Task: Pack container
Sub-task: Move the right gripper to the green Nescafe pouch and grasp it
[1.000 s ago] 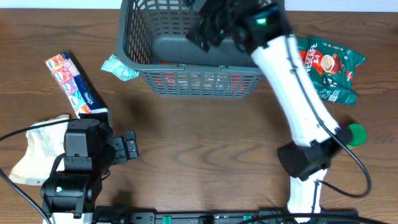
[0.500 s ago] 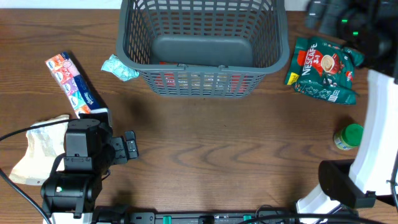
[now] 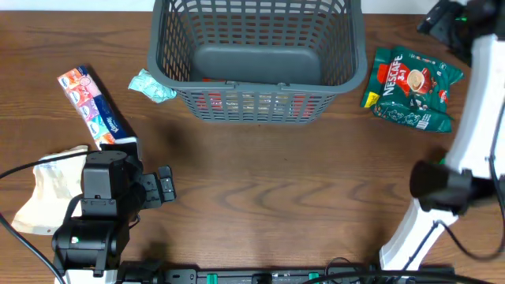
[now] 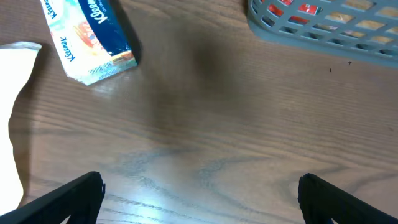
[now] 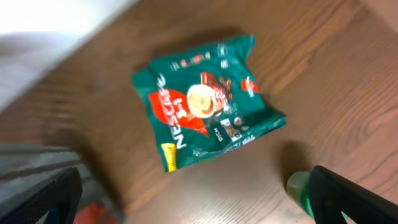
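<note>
The bench (image 3: 260, 181) carries the container (image 3: 260, 104) at its far middle, open side up, with red packets showing through its front lattice. The right arm (image 3: 477, 110) reaches to the far right corner. Its jaws are spread wide and empty above the Nescafé 3-in-1 packet (image 5: 205, 99) just beside the container, probably lining up a grasp. The left jaws, likewise spread and empty, hang near the Kleenex pack (image 4: 93, 43). A teal sachet (image 3: 151, 84) lies at the container's left corner.
</note>
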